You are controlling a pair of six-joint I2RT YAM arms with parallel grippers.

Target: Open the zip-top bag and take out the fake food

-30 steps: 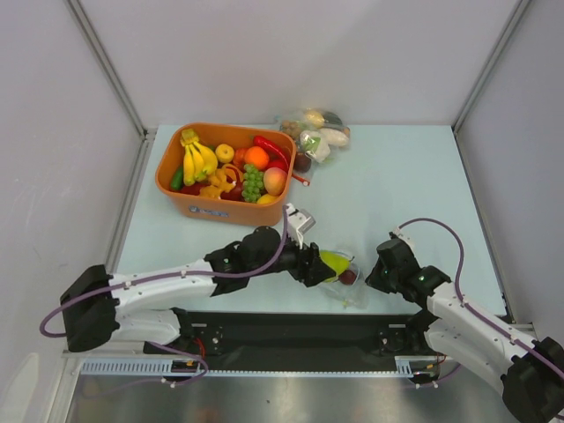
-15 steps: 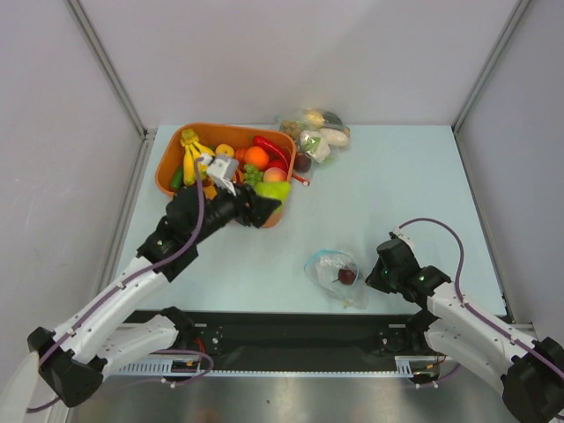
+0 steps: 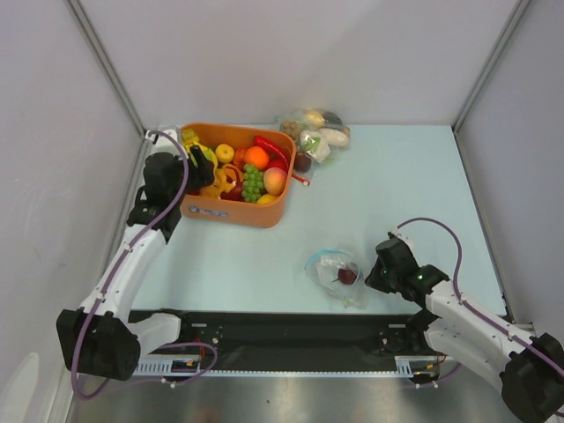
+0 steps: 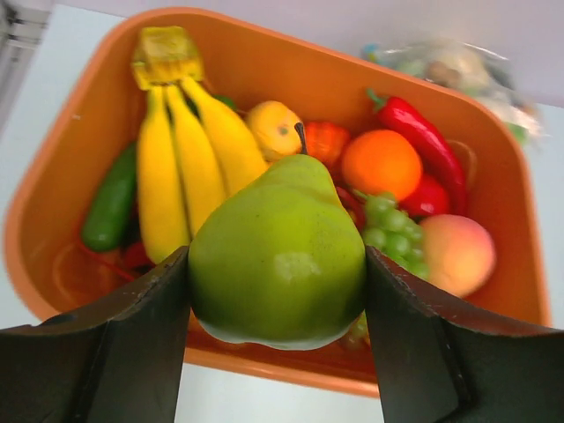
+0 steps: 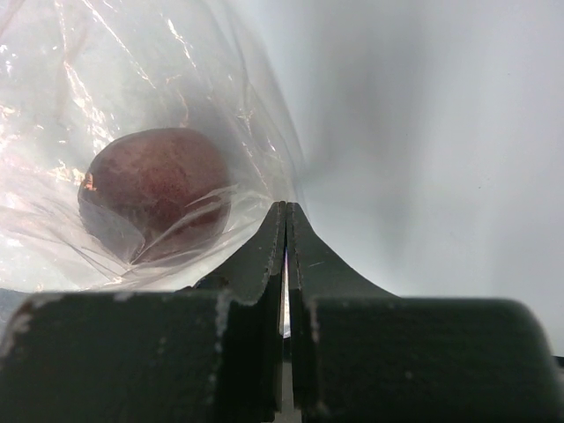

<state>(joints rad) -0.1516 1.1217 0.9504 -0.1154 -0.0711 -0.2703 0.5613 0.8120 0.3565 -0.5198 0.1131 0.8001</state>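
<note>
Right gripper (image 5: 284,216): jaws pressed together, clamped on a fold of the zip-top bag (image 5: 132,88) film right at the tips. Just past the tips, to their left, the dark maroon fruit (image 5: 154,194) sits inside the bag, against the film and clear of the fingers. The bag lies on the pale table (image 5: 441,132). Its bluish zip strip (image 3: 328,256) is on the side away from the jaws.

Left gripper (image 4: 276,273): jaws spread wide and clamped on the green pear (image 4: 282,238), one finger on each flank, stem pointing away from the wrist. Below and beyond the jaws is the orange tub (image 4: 291,66). Bananas (image 4: 189,150) lie ahead-left of the jaws, orange (image 4: 381,163) and peach (image 4: 456,254) ahead-right, grapes (image 4: 388,229) just off the right finger. Can't tell whether the pear touches the fruit under it.

The tub's near outer wall carries a small bluish label (image 3: 208,211), too small to read. Beyond the tub's far-right corner sits a lumpy clear bag of vegetables (image 3: 315,130). The two grippers are well apart.
</note>
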